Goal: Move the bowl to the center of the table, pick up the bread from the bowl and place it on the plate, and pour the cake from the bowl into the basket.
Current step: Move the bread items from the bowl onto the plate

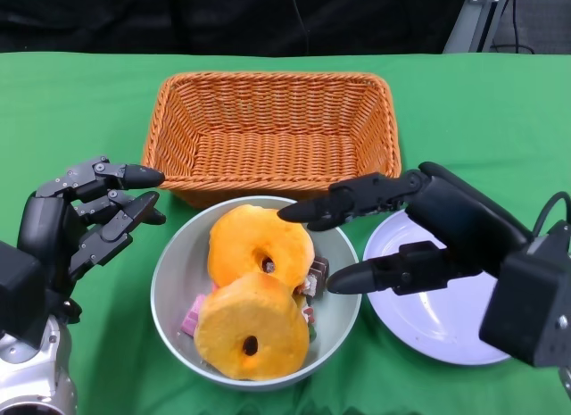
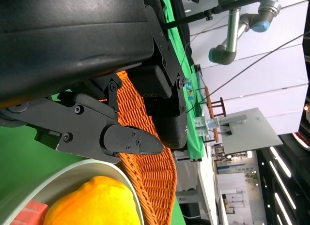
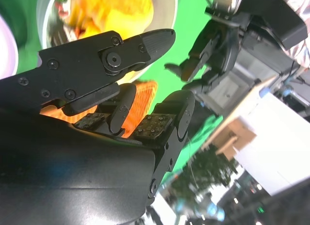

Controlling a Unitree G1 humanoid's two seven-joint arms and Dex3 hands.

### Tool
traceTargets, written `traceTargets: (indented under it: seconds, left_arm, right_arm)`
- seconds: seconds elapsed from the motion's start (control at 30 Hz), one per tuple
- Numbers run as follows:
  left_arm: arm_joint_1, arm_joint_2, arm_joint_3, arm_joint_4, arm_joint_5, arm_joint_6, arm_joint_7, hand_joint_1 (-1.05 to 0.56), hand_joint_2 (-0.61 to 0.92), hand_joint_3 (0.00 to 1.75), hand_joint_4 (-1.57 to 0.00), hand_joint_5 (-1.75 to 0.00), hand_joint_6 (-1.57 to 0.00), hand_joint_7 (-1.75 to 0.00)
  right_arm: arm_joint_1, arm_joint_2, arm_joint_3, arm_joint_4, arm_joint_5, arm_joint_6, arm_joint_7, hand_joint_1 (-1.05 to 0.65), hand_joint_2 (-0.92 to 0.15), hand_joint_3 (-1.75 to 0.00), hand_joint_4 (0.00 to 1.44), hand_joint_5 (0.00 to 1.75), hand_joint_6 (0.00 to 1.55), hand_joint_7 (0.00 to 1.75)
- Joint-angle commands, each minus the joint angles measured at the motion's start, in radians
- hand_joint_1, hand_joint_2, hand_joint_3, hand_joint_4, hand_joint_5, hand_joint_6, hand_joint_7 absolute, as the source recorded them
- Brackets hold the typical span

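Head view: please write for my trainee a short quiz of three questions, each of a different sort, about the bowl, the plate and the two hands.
1. True or false: the wicker basket holds a piece of bread.
2. Which hand reaches over the grey bowl? A) the left hand B) the right hand C) neither
3. Fill in: the white plate lies on the robot's ____ side of the bowl.

Key
1. False. The basket holds nothing; both ring-shaped orange breads lie in the bowl, on top of small wrapped cakes.
2. B. Its fingers are apart above the bowl and hold nothing. The left hand is beside the bowl, also open.
3. Right.
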Motion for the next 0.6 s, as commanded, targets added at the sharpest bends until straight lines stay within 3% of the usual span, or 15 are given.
traceTargets:
  seconds: [0.03, 0.17, 0.23, 0.37, 0.47, 0.6]
  left_arm:
    - [-0.014, 0.022, 0.001, 0.016, 0.008, -0.015, 0.026, -0.23, 0.92, 0.22, -0.8, -1.15, -0.9, -0.77]
    - [-0.017, 0.032, -0.012, 0.03, 0.038, -0.021, 0.059, -0.24, 0.92, 0.23, -0.79, -1.14, -0.9, -0.78]
    - [-0.018, 0.034, -0.015, 0.034, 0.046, -0.023, 0.07, -0.24, 0.92, 0.23, -0.77, -1.22, -0.88, -0.82]
    - [-0.019, 0.031, -0.014, 0.036, 0.041, -0.021, 0.072, -0.26, 0.92, 0.23, -0.76, -1.26, -0.87, -0.84]
    - [-0.02, 0.03, -0.014, 0.039, 0.038, -0.023, 0.068, -0.26, 0.92, 0.23, -0.75, -1.24, -0.87, -0.84]
    - [-0.021, 0.027, -0.013, 0.041, 0.033, -0.024, 0.063, -0.26, 0.92, 0.21, -0.78, -1.18, -0.88, -0.83]
  right_arm:
    - [-0.02, 0.002, 0.019, -0.04, 0.011, 0.066, 0.012, -0.56, -0.9, -0.01, 0.68, 0.37, 0.73, 0.0]
    - [-0.025, 0.004, 0.038, -0.047, 0.01, 0.09, 0.019, -0.57, -0.91, 0.0, 0.71, 0.31, 0.72, 0.0]
    - [-0.028, 0.007, 0.05, -0.026, 0.003, 0.059, 0.016, -0.58, -0.91, -0.01, 0.72, 0.29, 0.7, 0.0]
    - [-0.037, -0.001, 0.074, 0.064, -0.065, -0.106, -0.036, -0.57, -0.91, 0.0, 0.74, 0.29, 0.72, 0.01]
    - [-0.05, -0.024, 0.093, 0.129, -0.21, -0.239, -0.131, -0.63, -0.9, 0.0, 0.74, 0.29, 0.75, 0.02]
    - [-0.061, -0.037, 0.104, 0.179, -0.3, -0.325, -0.193, -0.66, -0.88, 0.0, 0.72, 0.26, 0.75, 0.01]
